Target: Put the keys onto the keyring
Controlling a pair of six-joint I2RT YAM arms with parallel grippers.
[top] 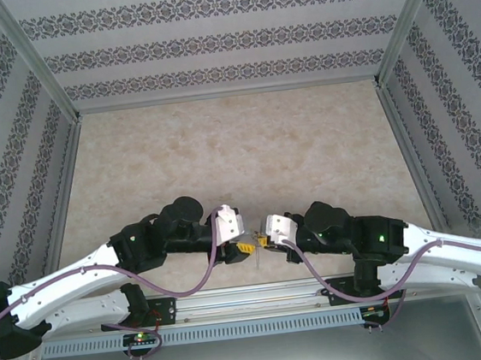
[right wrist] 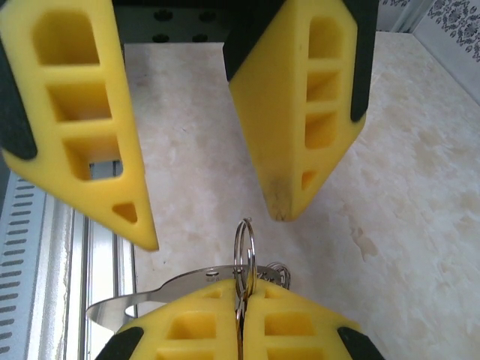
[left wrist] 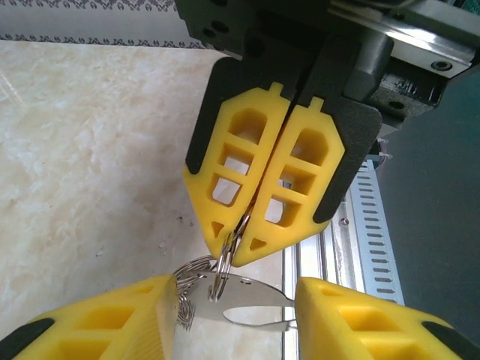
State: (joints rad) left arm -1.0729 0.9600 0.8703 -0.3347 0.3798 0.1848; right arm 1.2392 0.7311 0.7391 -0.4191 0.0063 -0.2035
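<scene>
Lower centre, left wrist view: my right hand, fingers pressed together, pinches the keyring upright above the counter. The flat silvery key, seemingly threaded on, lies between the spread fingers of my left hand. I should bring the left hand in and close its fingers.

top cam overhead, far; wrist cams close, opposed, share keyring
</scene>
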